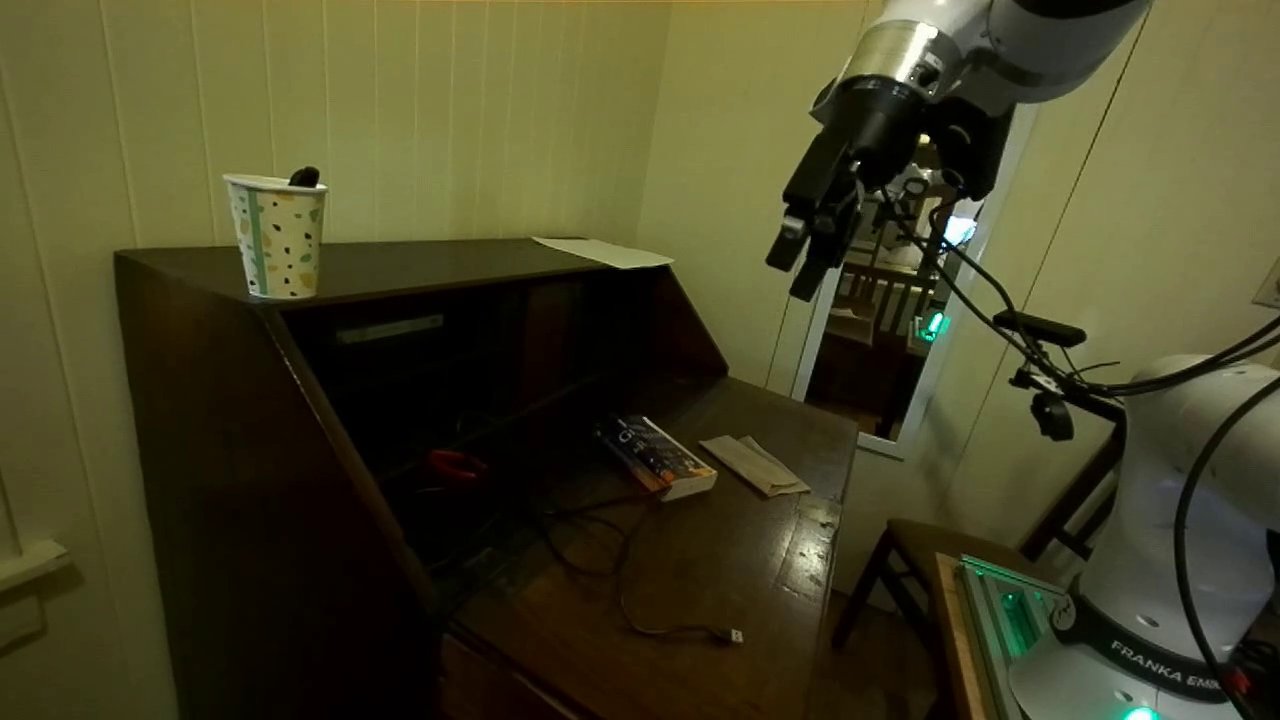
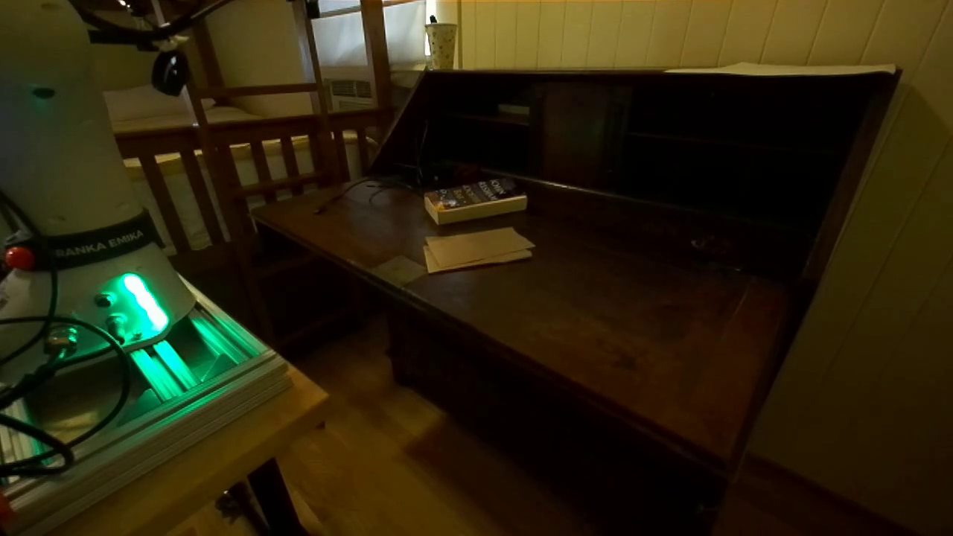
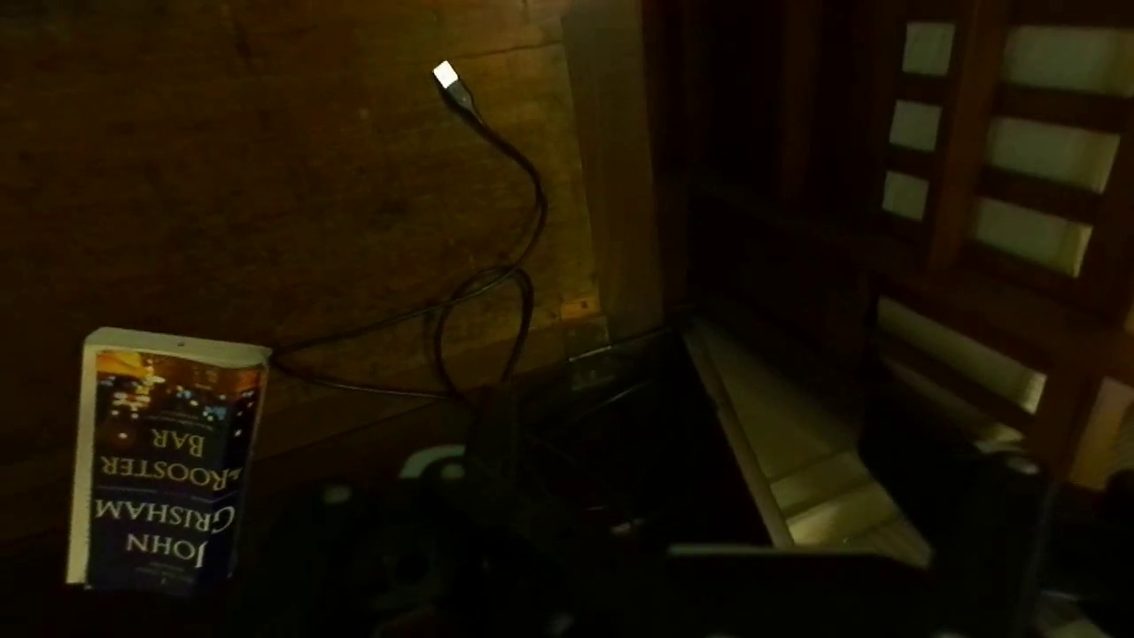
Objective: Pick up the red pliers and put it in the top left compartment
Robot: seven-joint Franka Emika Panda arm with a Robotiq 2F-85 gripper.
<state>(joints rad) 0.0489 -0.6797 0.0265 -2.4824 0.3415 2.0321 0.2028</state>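
Note:
The red pliers [image 1: 455, 466] lie in the dark inner part of the desk; in an exterior view only their red handles stand out. In the wrist view I cannot make them out in the dark. The upper left compartment [image 1: 390, 345] of the desk is dark and has a pale flat item in it; it also shows in an exterior view [image 2: 476, 104]. My gripper [image 1: 797, 268] is high above the desk's right side, far from the pliers. Its fingers stand apart with nothing between them, also in the wrist view [image 3: 753, 443].
A thick book [image 1: 660, 458], folded brown paper [image 1: 755, 465] and a black cable [image 1: 622, 590] lie on the desk's writing surface [image 1: 700, 590]. A patterned cup [image 1: 282, 240] and a white sheet [image 1: 605, 253] are on the desk top. The desk's slanted side wall [image 1: 330, 440] bounds the inside.

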